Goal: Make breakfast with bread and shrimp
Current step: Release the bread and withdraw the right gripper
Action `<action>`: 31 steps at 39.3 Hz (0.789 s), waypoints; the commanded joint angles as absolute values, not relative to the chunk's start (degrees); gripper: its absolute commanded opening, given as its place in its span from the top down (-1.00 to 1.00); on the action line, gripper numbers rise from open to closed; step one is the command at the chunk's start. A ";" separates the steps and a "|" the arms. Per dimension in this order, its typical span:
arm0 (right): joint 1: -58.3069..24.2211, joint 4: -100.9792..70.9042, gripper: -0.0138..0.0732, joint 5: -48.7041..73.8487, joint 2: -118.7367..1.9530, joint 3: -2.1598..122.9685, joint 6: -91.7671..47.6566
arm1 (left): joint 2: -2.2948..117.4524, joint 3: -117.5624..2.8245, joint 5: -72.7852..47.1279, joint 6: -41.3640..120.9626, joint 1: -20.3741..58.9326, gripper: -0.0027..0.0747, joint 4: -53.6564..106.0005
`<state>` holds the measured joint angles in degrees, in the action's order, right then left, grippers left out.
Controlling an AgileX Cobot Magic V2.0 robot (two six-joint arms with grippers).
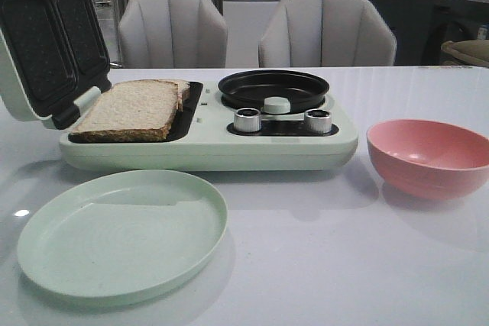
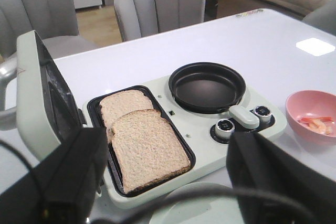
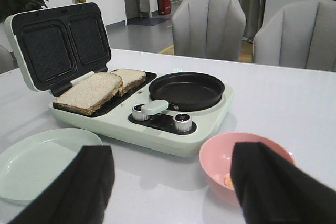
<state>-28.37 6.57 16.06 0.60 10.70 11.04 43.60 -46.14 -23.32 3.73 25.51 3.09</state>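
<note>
Both slices of bread (image 2: 144, 145) lay just ahead of the wide-open left gripper (image 2: 168, 182); the shrimp (image 2: 316, 124) sat in the pink bowl (image 3: 239, 161) ahead of and below the spread right gripper (image 3: 173, 182), best scooped from directly above

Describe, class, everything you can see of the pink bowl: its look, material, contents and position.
The pink bowl is round, deep and smooth, matte like plastic, standing upright on the white table. It sits to the right of the pale green breakfast maker, apart from it, touching nothing but the table. Inside lie a few small pinkish-orange and pale shrimp.
</note>
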 commanded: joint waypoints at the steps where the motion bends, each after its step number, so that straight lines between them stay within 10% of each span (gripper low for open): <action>1: -28.04 6.97 -0.61 11.60 -0.10 12.26 10.86 | 49.91 -52.72 -18.86 2.97 24.47 -0.44 3.23; 31: -28.04 6.97 -0.61 11.60 -0.10 12.26 10.86 | 81.56 -80.94 -38.84 22.10 -14.75 -0.44 49.81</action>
